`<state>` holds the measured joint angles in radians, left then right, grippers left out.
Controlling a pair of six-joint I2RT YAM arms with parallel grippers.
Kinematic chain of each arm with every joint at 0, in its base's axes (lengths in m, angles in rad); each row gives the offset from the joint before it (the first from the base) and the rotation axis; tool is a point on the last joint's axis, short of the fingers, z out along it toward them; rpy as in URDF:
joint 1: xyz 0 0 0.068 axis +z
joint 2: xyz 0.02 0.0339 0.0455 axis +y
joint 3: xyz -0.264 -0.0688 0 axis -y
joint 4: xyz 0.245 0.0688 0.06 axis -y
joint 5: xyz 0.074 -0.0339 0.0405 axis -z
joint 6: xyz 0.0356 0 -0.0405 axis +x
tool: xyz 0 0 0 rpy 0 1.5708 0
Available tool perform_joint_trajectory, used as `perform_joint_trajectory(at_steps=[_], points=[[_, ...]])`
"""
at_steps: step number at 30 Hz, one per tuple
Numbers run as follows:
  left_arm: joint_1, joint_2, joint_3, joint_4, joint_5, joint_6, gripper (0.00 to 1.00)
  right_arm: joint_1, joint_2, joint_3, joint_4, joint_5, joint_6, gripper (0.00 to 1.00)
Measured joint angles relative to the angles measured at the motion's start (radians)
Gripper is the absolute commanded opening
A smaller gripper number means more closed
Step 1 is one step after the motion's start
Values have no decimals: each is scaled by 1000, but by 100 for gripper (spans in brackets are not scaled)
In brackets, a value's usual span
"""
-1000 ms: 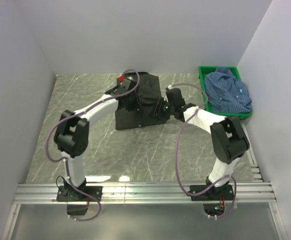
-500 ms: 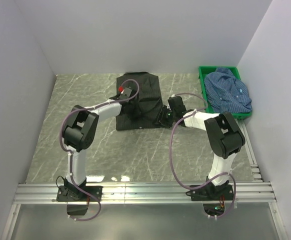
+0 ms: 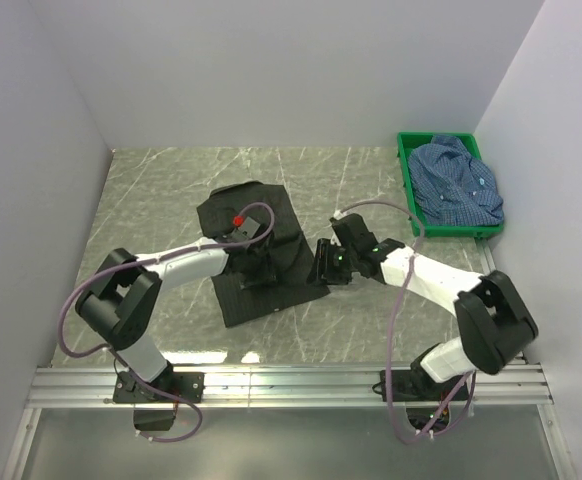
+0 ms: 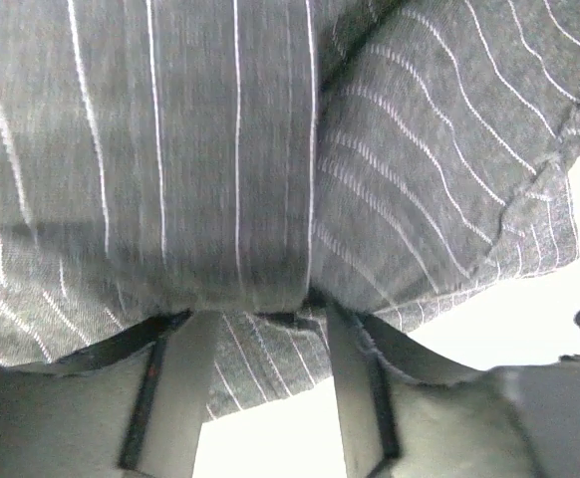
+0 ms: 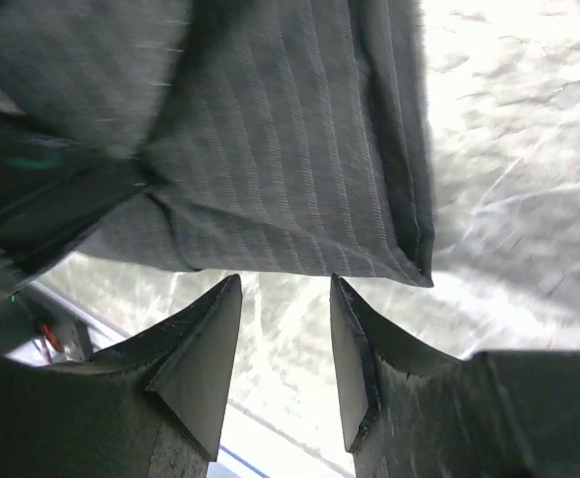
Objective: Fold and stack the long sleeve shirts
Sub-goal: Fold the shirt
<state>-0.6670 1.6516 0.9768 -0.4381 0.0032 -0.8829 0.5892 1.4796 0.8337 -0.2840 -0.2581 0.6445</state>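
The folded black shirt has been drawn forward and turned within the last second, and it now lies well left of the green crate and nearer the arm bases. This is judged to be the final placing of a finished fold, while the blue shirt is left heaped in the crate, not yet folded. The left gripper is parted over the striped cloth, but a hold cannot be told. The right gripper is released, just off the hem on the crate side. Bare table is left between shirt and crate.
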Motion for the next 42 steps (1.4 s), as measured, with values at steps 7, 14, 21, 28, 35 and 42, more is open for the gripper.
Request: perform_joint_trajectory(at_steps=[7,14,21,28,35,42], points=[[-3,-77,50,-105,-66,42,67,8,-87,29,-21,51,-6,49],[-6,-98,132,-98,-84,132,59,8,-50,-2,50,13,46,49],[-24,-36,140,-80,-50,126,50,8,44,-35,97,-25,72,49],[-19,49,185,-99,-67,55,45,8,79,-43,105,-30,80,49],[50,140,312,-96,-72,-3,44,8,79,-43,104,-27,80,48],[187,261,431,-93,-59,-44,43,8,79,-53,102,-23,80,48]])
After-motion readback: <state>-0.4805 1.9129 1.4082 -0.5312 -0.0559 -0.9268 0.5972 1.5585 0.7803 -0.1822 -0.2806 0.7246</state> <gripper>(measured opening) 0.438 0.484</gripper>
